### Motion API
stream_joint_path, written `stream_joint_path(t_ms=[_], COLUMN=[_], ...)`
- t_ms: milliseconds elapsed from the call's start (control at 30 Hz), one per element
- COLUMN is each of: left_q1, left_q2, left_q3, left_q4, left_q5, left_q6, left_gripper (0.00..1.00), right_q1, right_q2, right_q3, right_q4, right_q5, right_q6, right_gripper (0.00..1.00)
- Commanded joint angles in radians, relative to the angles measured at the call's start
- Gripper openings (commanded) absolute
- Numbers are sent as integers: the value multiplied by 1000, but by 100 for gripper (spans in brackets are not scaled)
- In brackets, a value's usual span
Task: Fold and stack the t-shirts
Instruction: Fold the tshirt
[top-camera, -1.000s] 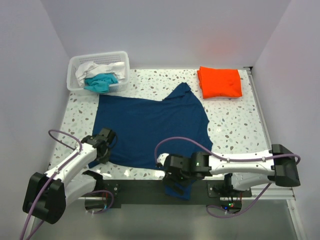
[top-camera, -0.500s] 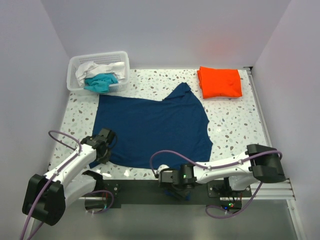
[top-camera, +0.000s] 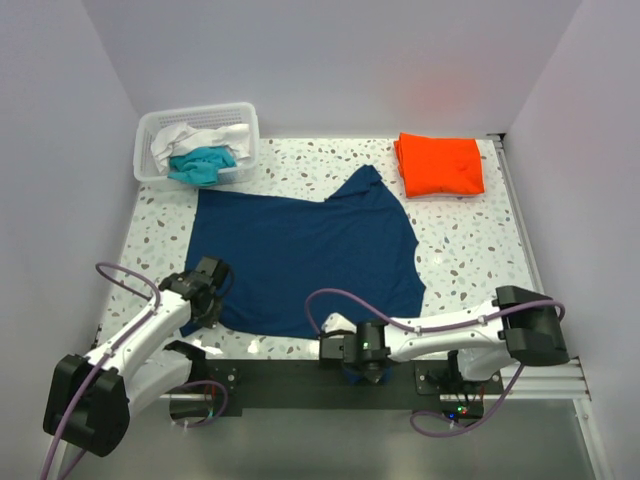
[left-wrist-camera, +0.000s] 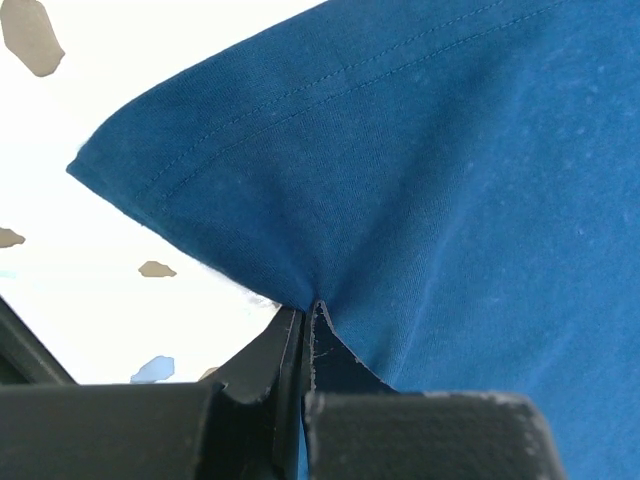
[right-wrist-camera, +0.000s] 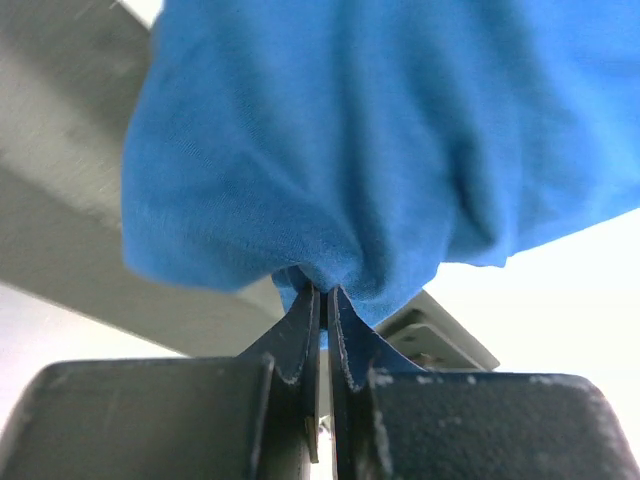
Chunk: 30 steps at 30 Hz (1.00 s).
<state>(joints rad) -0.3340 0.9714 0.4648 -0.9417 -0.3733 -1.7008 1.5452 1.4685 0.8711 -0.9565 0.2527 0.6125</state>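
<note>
Navy t-shirt (top-camera: 300, 260) lies spread and unfolded on the table (top-camera: 470, 250). The left gripper (left-wrist-camera: 303, 318) is clamped on its near-left corner and the right gripper (right-wrist-camera: 322, 298) on its overhanging near edge. The orange t-shirt (top-camera: 440, 165) sits folded at far right, judged done. The basket (top-camera: 148, 128) holds the crumpled teal t-shirt (top-camera: 205, 163) and white t-shirt (top-camera: 190, 137), both outstanding.

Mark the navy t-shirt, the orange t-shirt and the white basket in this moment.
Dark navy blue cloth t-shirt (top-camera: 300, 260): top view, middle of the spread body.
Folded bright orange cloth t-shirt (top-camera: 440, 165): top view, centre of the folded cloth.
White slatted plastic basket (top-camera: 205, 110): top view, far rim.
</note>
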Motion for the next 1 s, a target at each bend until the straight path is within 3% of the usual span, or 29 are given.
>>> stream_joint_path(t_ms=[0,233,300,500,767,967], left_q1=[6,6,6,6,15,64], left_q2=[0,32,70,148,171,242], left_q3=[55,101,133,224,290,359], left_q4=[-51,-10,-2,-12,-28,0], left_q5=[-15,4,2,-25,-81,-90], left_q6=[13,52,61,69,58,147], left_gripper=[0,0,0,0,0,0], right_q1=[-95,-337,-420,-525,-642,-694], right_q2=[-83,-166,-175,-122,-70,-34], right_q3=[63,149,163,249,322,356], right_q4=[-105,-129,-102,-94,-47,-36], right_q5=[123,180,126,213,212,203], right_q6=[14,-106,-149,-212,-312,-367], right_gripper=[0,0,0,0,0,0])
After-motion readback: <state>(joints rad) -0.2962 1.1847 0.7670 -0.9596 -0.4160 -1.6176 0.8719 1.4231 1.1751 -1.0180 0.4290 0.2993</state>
